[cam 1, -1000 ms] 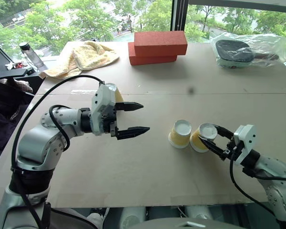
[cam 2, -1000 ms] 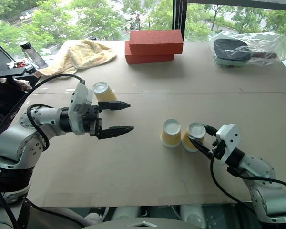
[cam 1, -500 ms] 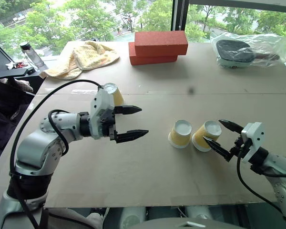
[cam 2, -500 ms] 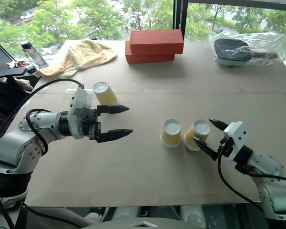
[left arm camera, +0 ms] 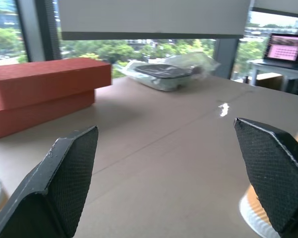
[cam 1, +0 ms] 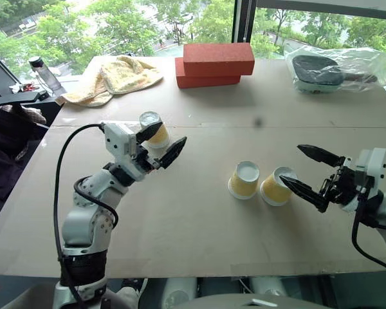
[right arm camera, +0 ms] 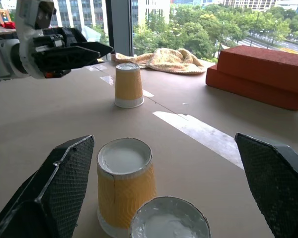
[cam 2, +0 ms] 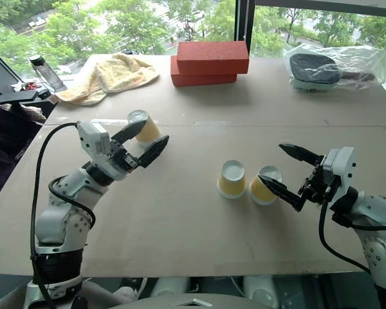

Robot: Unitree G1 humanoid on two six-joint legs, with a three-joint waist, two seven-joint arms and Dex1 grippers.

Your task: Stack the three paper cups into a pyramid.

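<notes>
Three yellow-tan paper cups stand upside down on the brown table (cam 1: 199, 232). Two of them (cam 1: 244, 179) (cam 1: 276, 187) sit side by side right of centre. The third cup (cam 1: 156, 128) stands alone farther left and back. My right gripper (cam 1: 291, 165) hovers open just right of the pair, its jaws wide, one finger above the near cup (right arm camera: 169, 223) and one beside it, holding nothing. Close beside the lone cup (right arm camera: 128, 85) is my left gripper (cam 1: 162, 143), open and empty. From the right wrist view a gap shows between its fingers (right arm camera: 69, 52) and that cup.
Two stacked red bricks (cam 1: 215, 63) lie at the back centre, a yellow towel (cam 1: 116, 76) at the back left, and a plastic bag with a dark object (cam 1: 334, 67) at the back right. A bottle (cam 1: 42, 74) stands off the table's left corner.
My right gripper opened, let go of the right cup and rose; that cup, tilted before, now stands flat. My left gripper swung left and turned up beside the lone cup.
</notes>
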